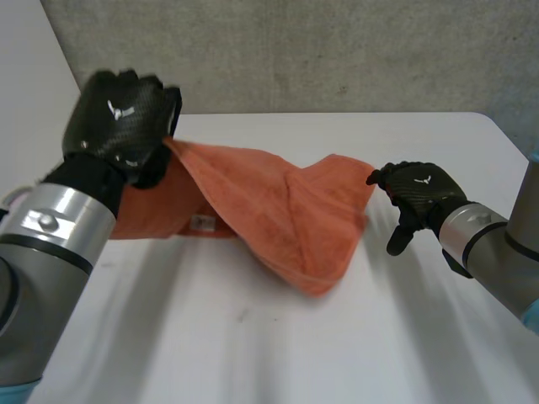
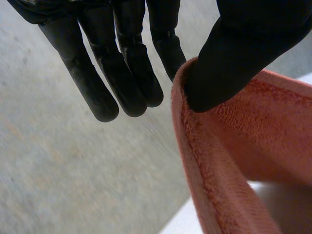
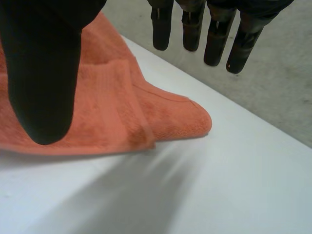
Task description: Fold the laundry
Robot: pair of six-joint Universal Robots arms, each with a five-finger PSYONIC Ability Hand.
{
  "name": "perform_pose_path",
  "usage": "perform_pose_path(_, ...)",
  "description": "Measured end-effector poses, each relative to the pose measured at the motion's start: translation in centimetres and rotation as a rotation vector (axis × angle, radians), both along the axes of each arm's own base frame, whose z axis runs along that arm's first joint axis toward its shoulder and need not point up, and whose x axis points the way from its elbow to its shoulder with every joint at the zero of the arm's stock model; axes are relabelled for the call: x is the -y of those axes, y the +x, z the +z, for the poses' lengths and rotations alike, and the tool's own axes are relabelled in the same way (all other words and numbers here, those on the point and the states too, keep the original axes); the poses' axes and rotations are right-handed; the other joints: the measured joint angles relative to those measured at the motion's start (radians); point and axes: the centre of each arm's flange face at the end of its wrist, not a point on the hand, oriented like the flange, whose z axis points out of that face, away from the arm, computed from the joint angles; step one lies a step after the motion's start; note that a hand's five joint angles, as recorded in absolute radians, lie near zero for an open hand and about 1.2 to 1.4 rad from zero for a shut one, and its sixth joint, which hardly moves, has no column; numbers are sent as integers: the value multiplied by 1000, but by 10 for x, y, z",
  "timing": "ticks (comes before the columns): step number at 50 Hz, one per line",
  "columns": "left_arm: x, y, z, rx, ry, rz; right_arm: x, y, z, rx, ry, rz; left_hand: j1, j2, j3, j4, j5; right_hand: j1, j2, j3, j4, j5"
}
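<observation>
Open left robot hand — towel hooked over thumb.

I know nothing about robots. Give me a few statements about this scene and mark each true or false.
1. The towel is orange. True.
2. One end of the towel is raised off the table at the left hand. True.
3. The right hand has its fingers clamped on the towel. False: they are straight, by the towel's corner, gripping nothing.
4. The towel lies flat in a neat square. False: it is rumpled, with one end up in the air.
</observation>
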Motion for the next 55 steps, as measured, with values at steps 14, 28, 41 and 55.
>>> perform_pose_path(14, -15, -11, 77, -66, -111, -55, -23, 10, -16, 94, 163, 133, 0, 0, 0, 0, 0, -4, -10, -10, -1, -5)
perform_pose_path(28, -14, -15, 107, -89, -151, -61, -84, 57, -28, 313, 405, 271, 0, 0, 0, 0, 0, -4, -10, -10, -1, -5)
perform_pose_path(41, -9, -15, 93, -72, -111, -42, -83, 82, -45, 390, 381, 175, 0, 0, 0, 0, 0, 760, 921, 916, 908, 856)
perform_pose_path(55, 20, 13, 48, 5, 10, 90, -15, -5, 48, -31, -286, -99, 0, 1, 0, 0, 0, 762, 946, 958, 955, 904)
